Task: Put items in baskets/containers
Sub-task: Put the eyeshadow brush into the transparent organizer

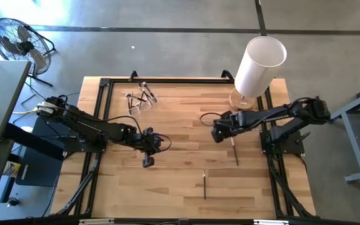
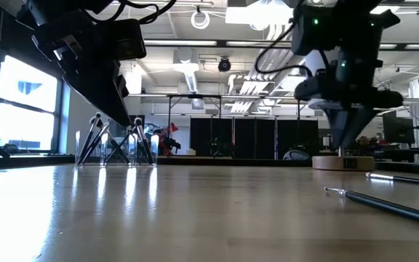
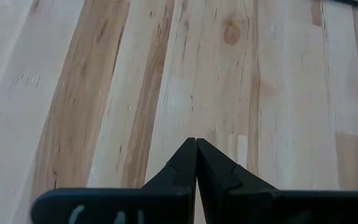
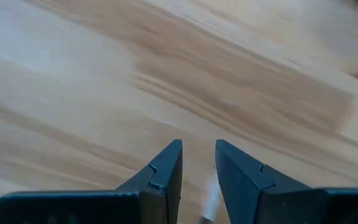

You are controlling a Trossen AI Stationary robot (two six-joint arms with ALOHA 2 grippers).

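The clear cup (image 1: pixel 141 98) (image 2: pixel 118 149) stands near the table's far edge, left of centre. A few dark brushes lean inside it against its rim. Two more brushes lie flat on the wood: one (image 1: pixel 234 152) just near-side of my right gripper, one (image 1: pixel 205 184) toward the near edge. In the low view these two show as dark rods (image 2: pixel 388 205) (image 2: pixel 406 178). My left gripper (image 1: pixel 147 160) (image 3: pixel 196 144) is shut and empty, hanging over bare wood left of centre. My right gripper (image 1: pixel 217 134) (image 4: pixel 199 149) is open by a narrow gap above the table. A pale blurred streak (image 4: pixel 210 200) shows between its fingers; I cannot tell what it is.
A tall white cylinder (image 1: pixel 259 65) on a round wooden base (image 2: pixel 342 161) stands at the far right corner, close behind my right arm. A black frame (image 1: pixel 105 81) runs along the table's edges. A floor fan (image 1: pixel 20 40) stands off the table, far left.
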